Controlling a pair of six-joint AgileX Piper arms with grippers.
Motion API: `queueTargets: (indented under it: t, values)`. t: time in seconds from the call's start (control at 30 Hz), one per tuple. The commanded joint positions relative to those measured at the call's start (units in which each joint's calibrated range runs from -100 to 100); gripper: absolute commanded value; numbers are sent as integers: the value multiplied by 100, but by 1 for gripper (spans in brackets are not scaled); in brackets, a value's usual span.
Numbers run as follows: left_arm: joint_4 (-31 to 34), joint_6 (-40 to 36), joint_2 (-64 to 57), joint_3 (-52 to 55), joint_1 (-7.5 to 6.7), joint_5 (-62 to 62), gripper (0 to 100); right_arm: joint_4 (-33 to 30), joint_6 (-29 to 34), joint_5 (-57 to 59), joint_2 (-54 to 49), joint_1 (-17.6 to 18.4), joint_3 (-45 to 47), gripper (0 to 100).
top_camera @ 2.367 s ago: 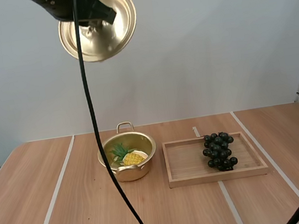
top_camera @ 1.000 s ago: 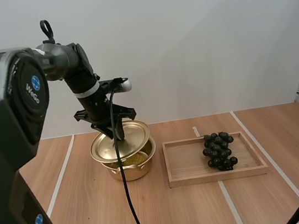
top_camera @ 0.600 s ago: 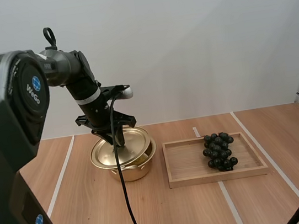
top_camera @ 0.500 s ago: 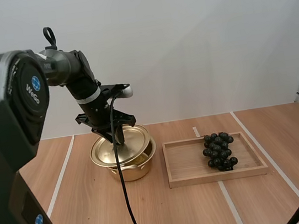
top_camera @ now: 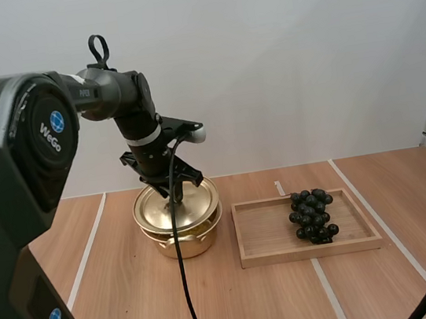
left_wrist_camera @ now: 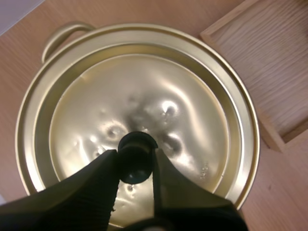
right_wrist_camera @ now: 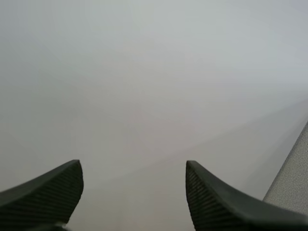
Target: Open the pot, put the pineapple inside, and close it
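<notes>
Pinching the black knob of the gold lid, the left jaws hold it on the pot; the right jaws stand apart, grasping nothing

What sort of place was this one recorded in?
Most likely a robot test bench, not a kitchen: a wooden table marked with white lines, the left end effector pinching the knob of the lid on a pot, and grapes set in a wooden tray.

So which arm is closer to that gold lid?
Left. Its fingers pinch the knob of the lid on the pot; the right arm's fingers stand open, with nothing near them.
</notes>
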Motion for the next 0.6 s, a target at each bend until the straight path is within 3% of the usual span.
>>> queueTargets:
  t: [0.0, 0.57]
  values:
    - [107, -83, -36, 12, -17, -84, 0, -71, 5, 21, -51, -23, -9, 100]
    - [24, -152, -12, 12, -17, -134, 0, -71, 5, 21, -51, -23, -9, 100]
